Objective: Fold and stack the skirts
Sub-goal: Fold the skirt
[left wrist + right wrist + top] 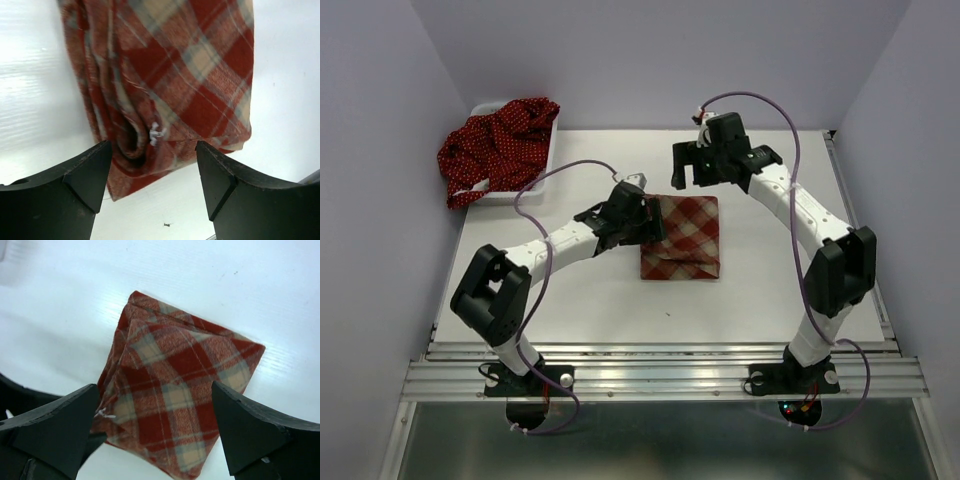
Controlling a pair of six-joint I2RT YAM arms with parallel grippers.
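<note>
Squarely mid-table [770, 290] lay one folded plaid skirt [682, 237]. The left gripper [153, 155] and right gripper [155, 395] hung over its edges, both spread wide and empty. Dotted skirts [500, 145], count unclear, heaped one white basket [485, 103] far left.

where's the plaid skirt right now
In the top view the plaid skirt lies folded at the centre of the table, the left gripper at its left edge, the right gripper just beyond its far edge.

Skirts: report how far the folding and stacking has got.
Done: the plaid skirt lies folded on the table. In hand: nothing gripped; left gripper and right gripper are open at it. Remaining: the dotted skirts sit bunched in the basket, unfolded, no stack yet.
</note>
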